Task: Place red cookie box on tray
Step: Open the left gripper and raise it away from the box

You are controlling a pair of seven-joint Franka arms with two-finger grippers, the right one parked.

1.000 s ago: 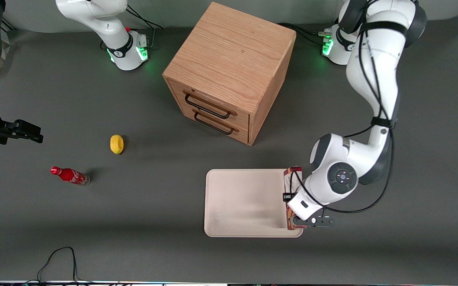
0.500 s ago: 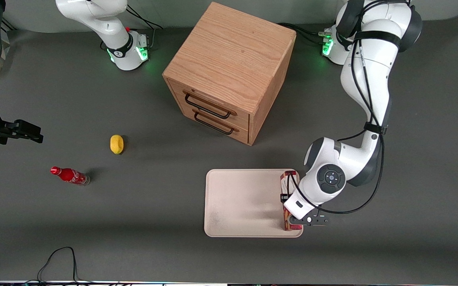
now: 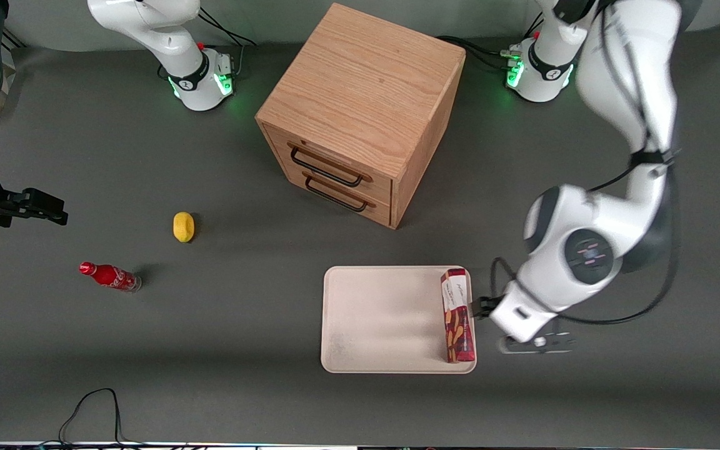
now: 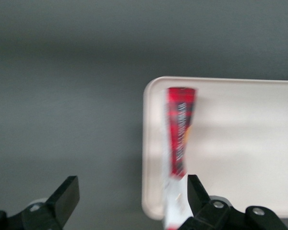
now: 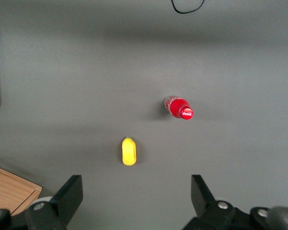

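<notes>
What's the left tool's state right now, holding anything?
Left tool: open, holding nothing, just off the cream-white rectangular tray's edge; the long dark-red cookie carton lies on the tray.

White Coca-Cola script on the small red cola bottle and its cap; lettering on the red cookie box's white label band too small to read.
</notes>
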